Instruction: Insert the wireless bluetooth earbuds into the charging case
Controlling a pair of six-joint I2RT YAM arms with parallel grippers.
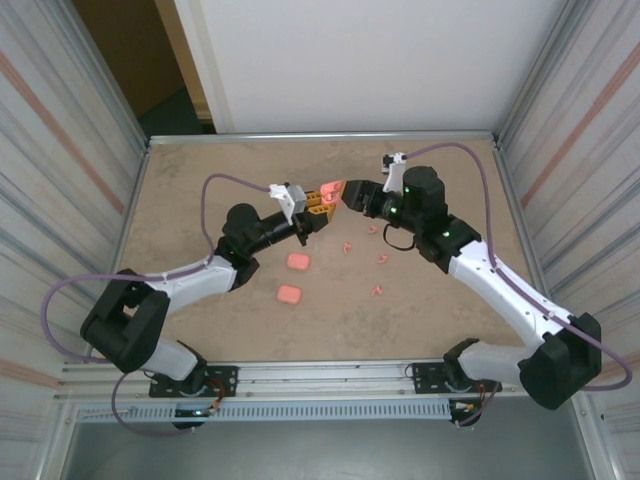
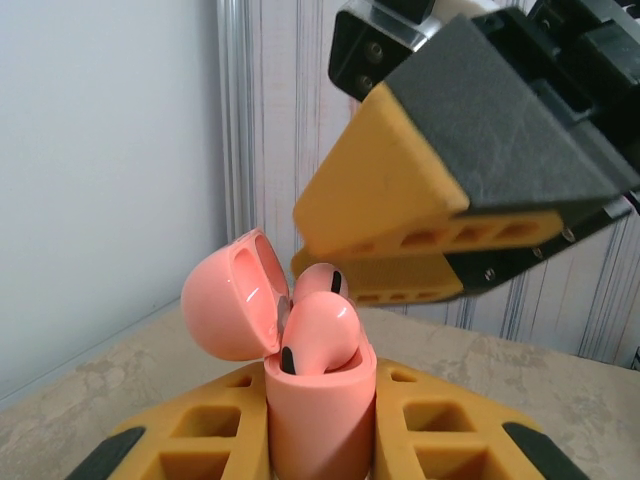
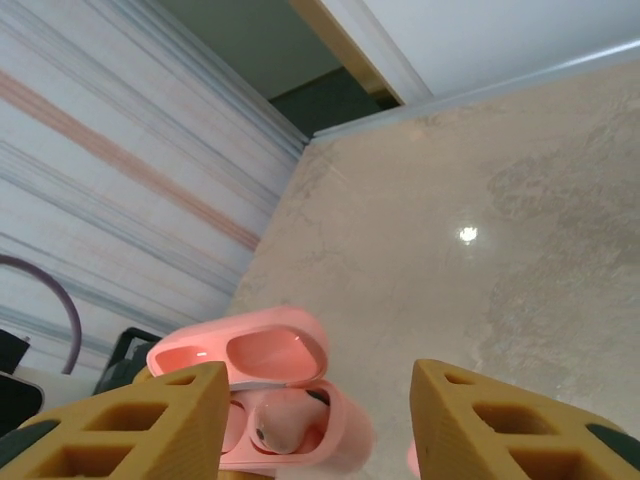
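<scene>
Earbuds (image 2: 325,325) sit two together in the open charging case (image 2: 318,410), which the left gripper (image 2: 322,450) clamps upright between its yellow fingers, up off the table. Each bud stands stem down in the case with its rounded head poking above the rim. Its long axis is near upright and leans a little away from the lid (image 2: 235,300). Whether they are fully seated I cannot tell. The lid is swung back to one side of the fingers.

Just past the case mouth, the right gripper (image 3: 320,390) hangs close over it, fingers spread apart with nothing between them, crowding the way in from above. Farther off, below both grippers, loose earbuds (image 1: 383,259) lie scattered on the table (image 1: 200,190). Two closed cases (image 1: 298,261) lie beside them, nearer the left arm. Beyond stands a white wall (image 1: 380,60).
</scene>
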